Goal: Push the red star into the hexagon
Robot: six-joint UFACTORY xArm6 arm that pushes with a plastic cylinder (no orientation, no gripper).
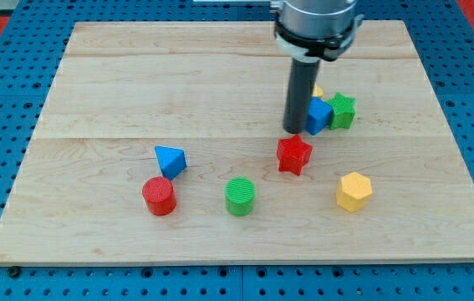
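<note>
One shove should do it: red star (pixel 294 155) sits up-left of the yellow hexagon (pixel 354 191); my tip (pixel 293 130), a bare rod holding nothing, hovers just beyond it. Swing to its upper-left; push diagonally down-right

Wooden board (pixel 136 84) carries scattered coloured blocks, among them red star (pixel 294 155) and yellow hexagon (pixel 354 191).

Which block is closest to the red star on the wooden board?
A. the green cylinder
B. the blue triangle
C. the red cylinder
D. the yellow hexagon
D: the yellow hexagon block sits just toward the view's lower right of the red star block, nearer than the green cylinder block; the red cylinder block and blue triangular block lie much farther to the view's left.
</note>
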